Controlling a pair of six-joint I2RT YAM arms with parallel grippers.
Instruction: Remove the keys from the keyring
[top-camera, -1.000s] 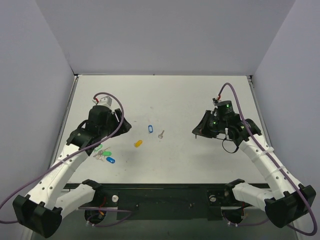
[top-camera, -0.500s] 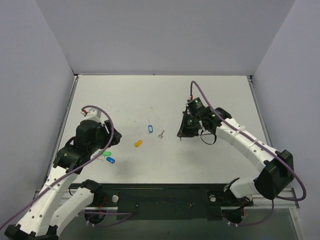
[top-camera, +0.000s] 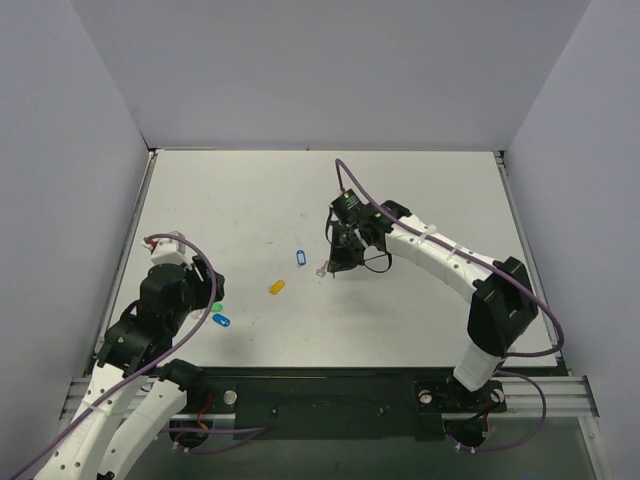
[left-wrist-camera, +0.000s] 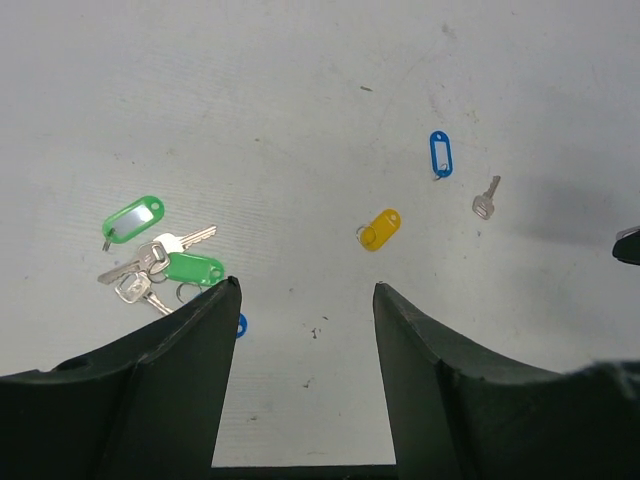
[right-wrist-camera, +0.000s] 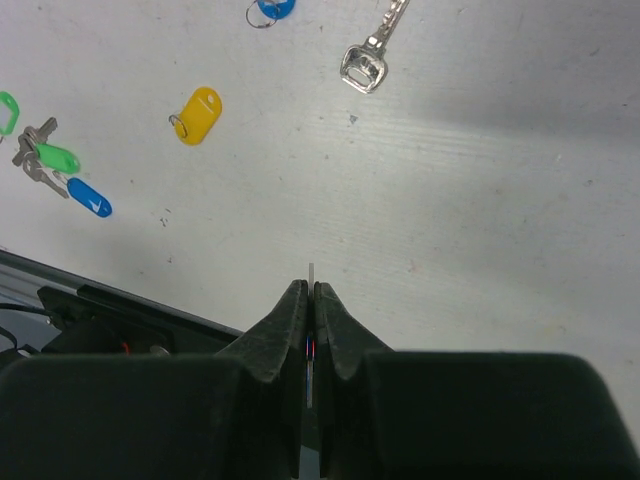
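The keyring, a yellow-orange oval tag (top-camera: 277, 287) with a thin ring, lies flat mid-table, also seen in the left wrist view (left-wrist-camera: 381, 229) and the right wrist view (right-wrist-camera: 197, 115). One loose silver key (top-camera: 322, 268) (left-wrist-camera: 486, 198) (right-wrist-camera: 370, 55) lies to its right. My right gripper (top-camera: 335, 265) hovers just right of that key, shut (right-wrist-camera: 308, 288); a thin pale sliver shows between its tips and I cannot tell what it is. My left gripper (left-wrist-camera: 307, 290) is open and empty, raised at the left (top-camera: 205, 290), well short of the yellow tag.
A blue tag with a ring (top-camera: 300, 258) (left-wrist-camera: 441, 154) lies just beyond the yellow tag. A cluster of two green tags with silver keys (left-wrist-camera: 160, 265) (right-wrist-camera: 45, 158) and another blue tag (top-camera: 221, 320) (right-wrist-camera: 90, 197) sits by my left gripper. The black front rail (right-wrist-camera: 100, 300) runs along the near edge.
My right arm swung left from the table's right side to the loose key, staying shut. My left arm drew back toward the near left corner, still open. The tags and keys did not move.
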